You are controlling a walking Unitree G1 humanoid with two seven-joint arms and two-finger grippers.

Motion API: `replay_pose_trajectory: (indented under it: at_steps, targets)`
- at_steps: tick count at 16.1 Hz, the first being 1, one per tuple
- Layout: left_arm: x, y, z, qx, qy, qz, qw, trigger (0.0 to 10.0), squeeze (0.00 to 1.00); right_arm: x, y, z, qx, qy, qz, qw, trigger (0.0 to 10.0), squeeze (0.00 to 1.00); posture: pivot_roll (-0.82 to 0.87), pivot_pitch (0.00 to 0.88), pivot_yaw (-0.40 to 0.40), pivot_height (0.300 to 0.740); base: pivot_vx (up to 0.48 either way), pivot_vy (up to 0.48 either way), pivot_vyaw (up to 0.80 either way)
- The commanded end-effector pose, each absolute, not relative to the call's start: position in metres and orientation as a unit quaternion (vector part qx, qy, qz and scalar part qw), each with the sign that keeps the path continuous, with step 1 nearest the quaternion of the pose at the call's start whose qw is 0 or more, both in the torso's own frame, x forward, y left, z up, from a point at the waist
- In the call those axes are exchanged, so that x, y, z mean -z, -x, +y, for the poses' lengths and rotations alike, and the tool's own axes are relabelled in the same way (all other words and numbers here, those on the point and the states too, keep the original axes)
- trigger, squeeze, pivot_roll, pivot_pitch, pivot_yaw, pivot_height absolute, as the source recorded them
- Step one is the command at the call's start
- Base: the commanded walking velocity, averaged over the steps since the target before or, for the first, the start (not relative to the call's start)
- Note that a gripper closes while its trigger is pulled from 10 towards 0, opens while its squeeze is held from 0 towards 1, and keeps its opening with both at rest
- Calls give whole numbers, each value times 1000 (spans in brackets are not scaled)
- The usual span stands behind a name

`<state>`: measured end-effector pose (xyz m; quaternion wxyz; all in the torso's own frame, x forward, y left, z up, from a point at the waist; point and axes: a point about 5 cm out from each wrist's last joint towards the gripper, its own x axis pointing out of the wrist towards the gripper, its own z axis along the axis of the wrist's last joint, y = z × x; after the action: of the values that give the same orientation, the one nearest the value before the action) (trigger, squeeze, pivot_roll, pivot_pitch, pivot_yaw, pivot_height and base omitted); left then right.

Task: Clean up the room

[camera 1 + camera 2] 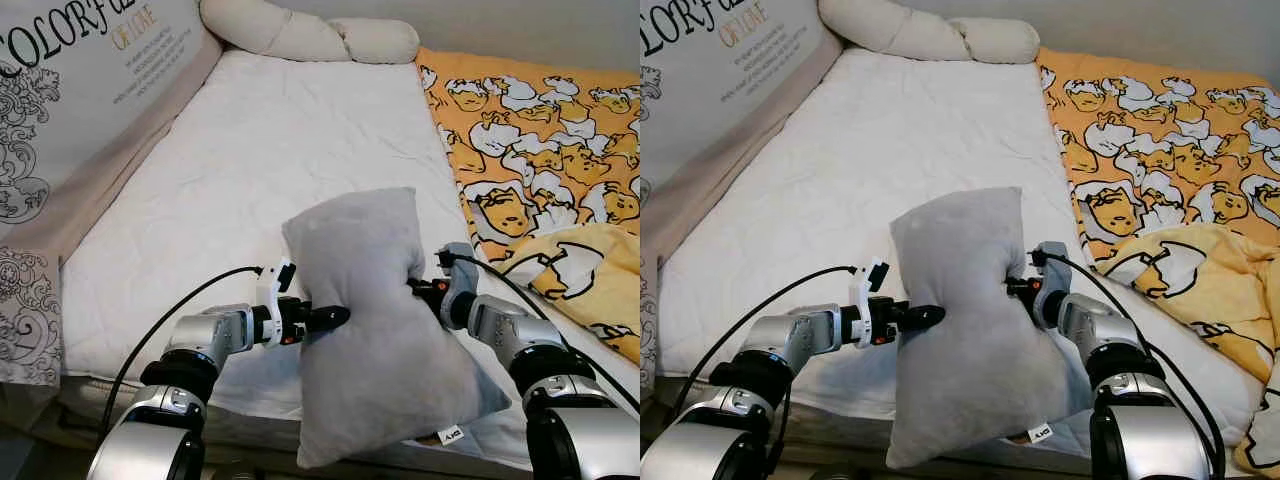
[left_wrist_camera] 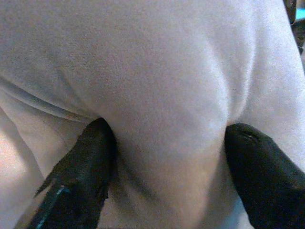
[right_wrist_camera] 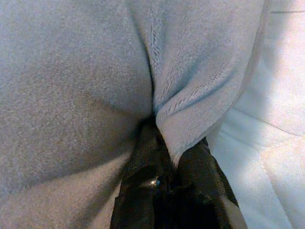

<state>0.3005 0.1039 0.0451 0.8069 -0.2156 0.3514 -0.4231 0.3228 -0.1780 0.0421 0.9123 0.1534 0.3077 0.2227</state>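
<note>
The left gripper (image 1: 335, 318) pinches a fold on one side of the grey pillow (image 1: 375, 330). The pillow stands tall between both arms, above the near edge of the bed (image 1: 250, 160). The right gripper (image 1: 420, 287) bites the other side. Its fingertips are probably buried in fabric.

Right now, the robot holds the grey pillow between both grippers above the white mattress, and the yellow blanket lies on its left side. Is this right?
Not quite. The yellow blanket lies on the robot's right side, as the left eye view shows. The rest holds: the left gripper and right gripper hold the grey pillow between them above the white mattress.
</note>
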Motion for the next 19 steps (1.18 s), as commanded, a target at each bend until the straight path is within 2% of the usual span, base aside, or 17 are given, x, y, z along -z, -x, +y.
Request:
replay_pose_trajectory:
  at_steps: [1, 6, 9, 13, 19]
  targets:
    - [-47, -301, 94, 434, 206, 354, 803, 0, 0, -56, -330, -163, -257, -176, 266, 912, 0, 0, 5, 0, -46, 740, 0, 0, 0]
    - [-67, -321, 93, 406, 207, 309, 834, 0, 0, -66, -335, -155, -277, -194, 237, 911, 0, 0, 5, 0, -46, 740, 0, 0, 0]
    - [-97, -337, 93, 395, 237, 245, 853, 0, 0, -75, -339, -150, -268, -198, 220, 917, 0, 0, 3, 0, -37, 740, 0, 0, 0]
    - [-115, -342, 102, 382, 234, 207, 870, 0, 0, -84, -341, -148, -240, -232, 179, 926, 0, 0, -11, 0, -7, 740, 0, 0, 0]
    - [-133, -331, 103, 366, 149, 163, 904, 0, 0, -88, -326, -141, -208, -211, 105, 949, 0, 0, -21, 0, 17, 740, 0, 0, 0]
